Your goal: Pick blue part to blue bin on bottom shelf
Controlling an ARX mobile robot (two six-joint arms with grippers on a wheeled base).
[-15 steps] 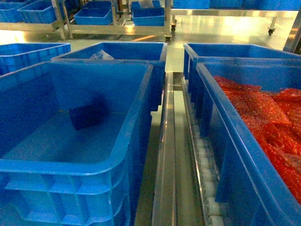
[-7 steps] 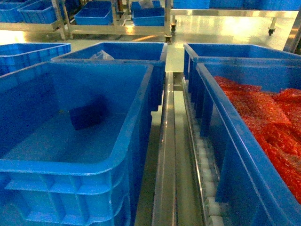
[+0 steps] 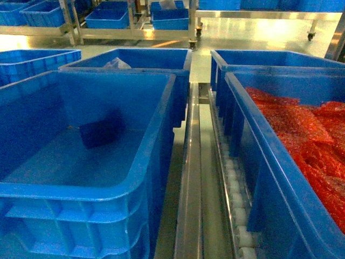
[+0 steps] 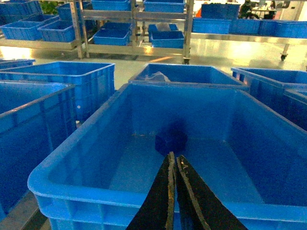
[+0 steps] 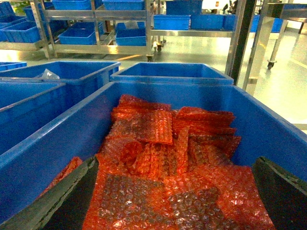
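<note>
Head high, slanting down; wrists low, perhaps level.

Neighbouring blue crate (image 3: 280, 178) filled with red bubble-wrap packets (image 5: 163, 167); wheeled steel racks (image 4: 139, 28) holding small blue bins beyond.

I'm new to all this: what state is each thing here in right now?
blue part: lying on the floor of the blue bin, nothing gripping it.
left gripper: fingers shut, empty, over the bin's near rim.
right gripper: fingers wide open, above red bubble-wrap packets.

The blue bin (image 3: 143, 178) is open-topped, holding only the blue part (image 3: 99, 132).
</note>
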